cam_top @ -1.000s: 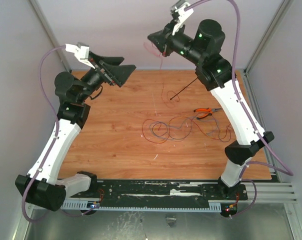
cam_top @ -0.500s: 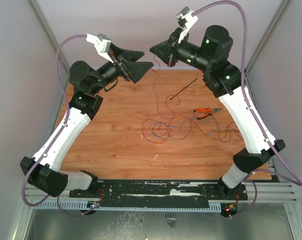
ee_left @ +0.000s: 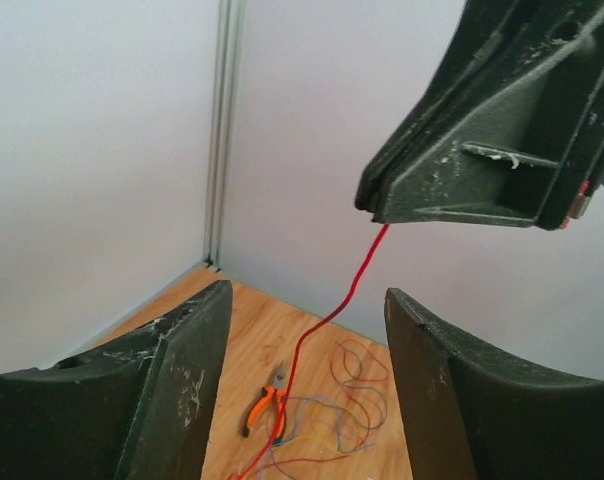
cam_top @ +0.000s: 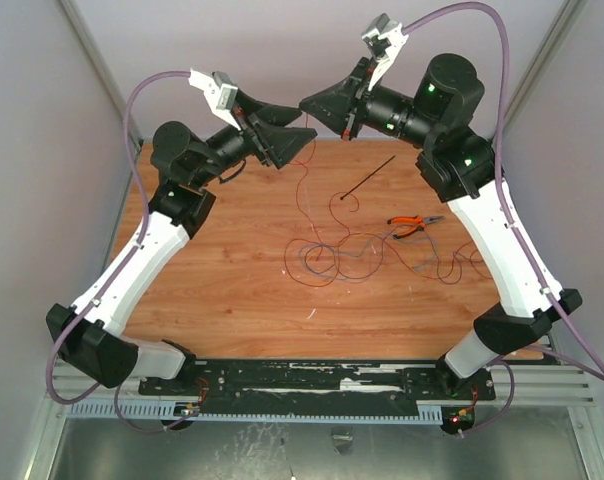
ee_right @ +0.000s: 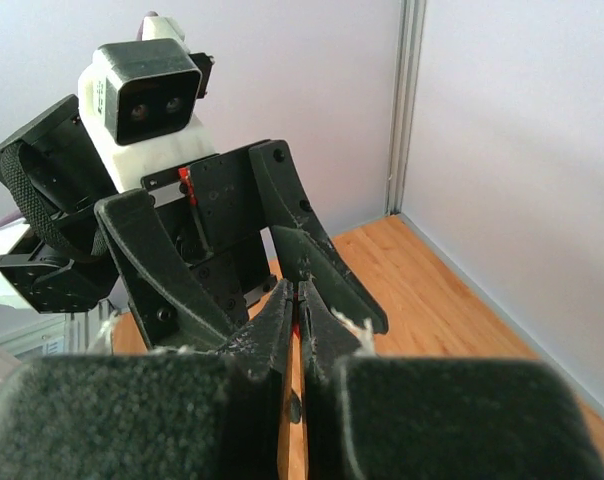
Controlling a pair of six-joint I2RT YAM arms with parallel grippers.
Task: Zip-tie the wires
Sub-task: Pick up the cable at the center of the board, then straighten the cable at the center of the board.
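Toward the middle of the wooden table [cam_top: 232,300], seen from above, lies the loose tangle of thin red, dark and purple-grey wires [cam_top: 332,262], curling in flat loops. Just beyond it, on the right arm's side, sit small orange-handled pliers [cam_top: 406,227]. Farther back lies the zip tie [cam_top: 370,176], a thin straight black plastic strip. It is flat on the wood, with its long axis running from near-left to far-right, and no claw touches it.

Above the far edge, both arms are raised and their tips almost meet in the air. The right claw [cam_top: 307,104] is pinched fully closed on one red strand [ee_left: 342,300], which is lifted out of the tangle and hangs steeply down from its tip to the table. The left claw [ee_left: 307,295] faces it with its jaws spread wide and holds nothing.

In the left wrist view, the strand drops through the gap between the two black fingers [ee_left: 182,370], straight ahead of them and roughly upright. It appears to cross the closing line, so the left arm looks best placed to take it.

How far in front of the fingers the strand hangs cannot be judged, and no contact shows. The zip tie's head is too small to make out. In the right wrist view, the closed fingers hide nearly all of the strand.
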